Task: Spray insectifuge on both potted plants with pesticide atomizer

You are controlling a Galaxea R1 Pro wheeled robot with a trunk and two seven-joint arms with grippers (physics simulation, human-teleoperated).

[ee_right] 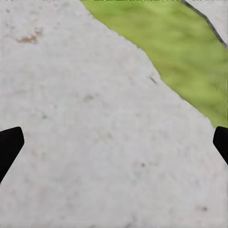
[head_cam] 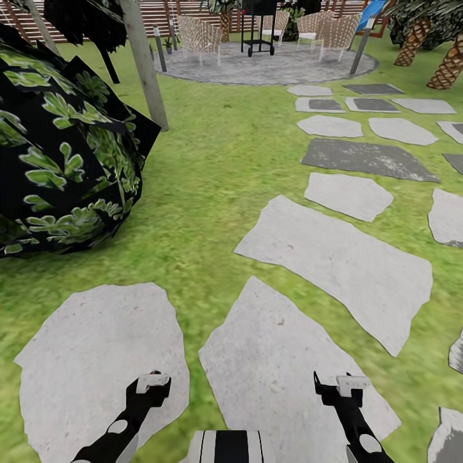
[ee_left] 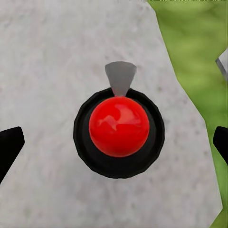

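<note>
Where lawn (head_cam: 212, 161) spreads, irregular speckled slabs (head_cam: 341, 257) lie.

You are looking at evenly lit, bright renders with no clear sun direction: the lawn (head_cam: 212, 161) and the pale stepping slabs (head_cam: 334, 257) carry almost no cast shadow, and the post (head_cam: 145, 64) drops none on the grass. The bush (head_cam: 64, 148) at your left reads as flat black planes with pasted leaf patches, its texture coarse. Far detail at the patio (head_cam: 270, 64) is soft and smeared. In your left wrist view the red ball (ee_left: 118, 126) shows a faint whitish highlight and a grey wedge-shaped part of the atomizer behind it. Your right wrist view shows blurred, low-detail stone (ee_right: 95, 142) and grass.
</note>
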